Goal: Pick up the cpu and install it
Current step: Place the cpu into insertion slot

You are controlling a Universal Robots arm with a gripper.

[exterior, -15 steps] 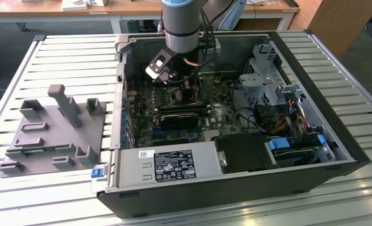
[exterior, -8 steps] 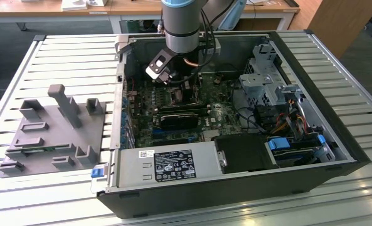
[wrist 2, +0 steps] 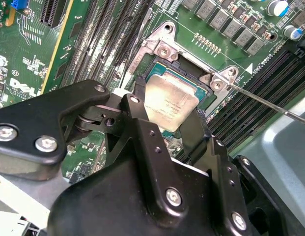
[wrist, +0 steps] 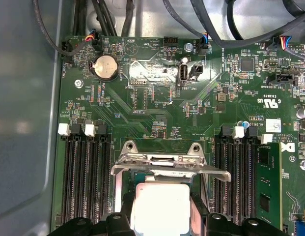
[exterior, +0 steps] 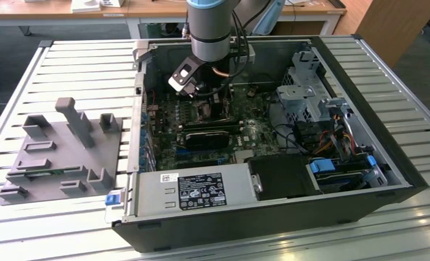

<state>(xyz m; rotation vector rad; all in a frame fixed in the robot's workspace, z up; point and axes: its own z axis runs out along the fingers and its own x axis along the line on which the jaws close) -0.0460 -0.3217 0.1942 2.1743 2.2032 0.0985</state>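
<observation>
Cannot see the cpu sides, pinched behind gripper fingers in the second wrist view. Lose part of it past the first wrist view's edge. Cannot follow the arm upward, cut off in the exterior view.

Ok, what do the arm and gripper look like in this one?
The arm is a silver-grey cylinder with a light-blue band, black cables running alongside. The gripper is matte black, angular, with two flat fingers and silver screw heads; a white-faced block sits at the wrist.
</observation>
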